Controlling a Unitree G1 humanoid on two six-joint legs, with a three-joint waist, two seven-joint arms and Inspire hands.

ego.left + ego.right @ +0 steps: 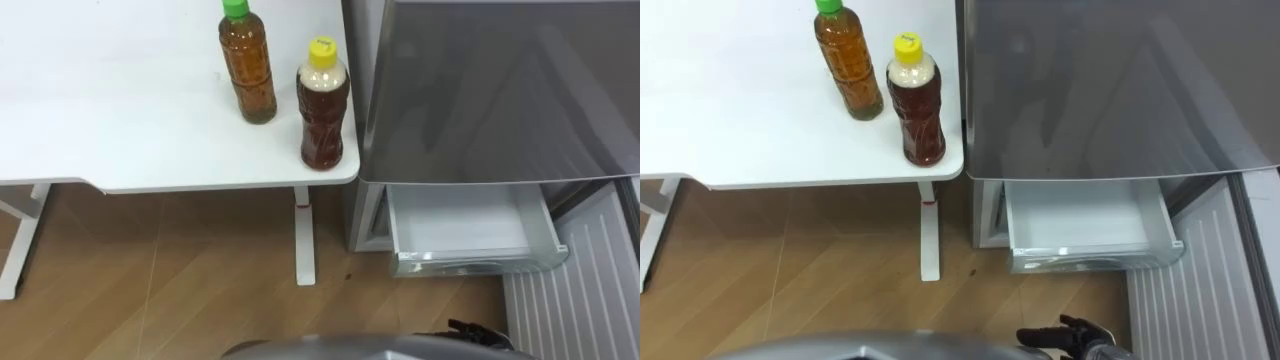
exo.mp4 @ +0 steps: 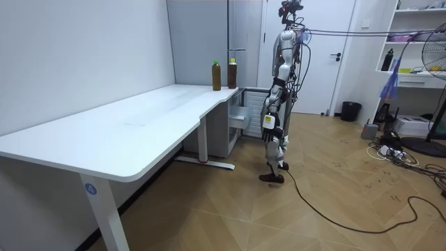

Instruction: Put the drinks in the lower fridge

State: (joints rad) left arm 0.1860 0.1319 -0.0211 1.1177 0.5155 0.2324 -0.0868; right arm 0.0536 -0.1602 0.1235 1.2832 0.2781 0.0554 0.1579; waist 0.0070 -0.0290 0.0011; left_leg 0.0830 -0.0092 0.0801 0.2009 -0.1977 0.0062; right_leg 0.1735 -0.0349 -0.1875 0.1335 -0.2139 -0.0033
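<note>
While the robot stands at the far end of the long white rectangular table (image 1: 120, 100), close to the tall grey fridge (image 1: 500, 80) that sits just beside the table's end, both drinks are upright on the tabletop near the corner closest to the fridge. Green-capped clear plastic bottle of brown tea (image 1: 248, 65) sits further back from the edge. Yellow-capped clear plastic bottle of darker brown drink (image 1: 322, 105) is nearer the front edge and the fridge side, just beside the first one (a small gap between them, as far as the eye views show). Neither bottle is held. Below the fridge's grey upper front, the white plastic lower drawer (image 1: 465, 225) is pulled out toward the robot. A ribbed white panel (image 1: 575, 295) shows at lower right, next to the drawer. Light brown wooden floor (image 1: 200, 280) lies under the table and in front of the fridge. Dark right hand (image 1: 1070, 337) sits low at the bottom edge of the eye views, in front of the drawer and well apart from both bottles; it is open, and it is touching nothing that shows
</note>
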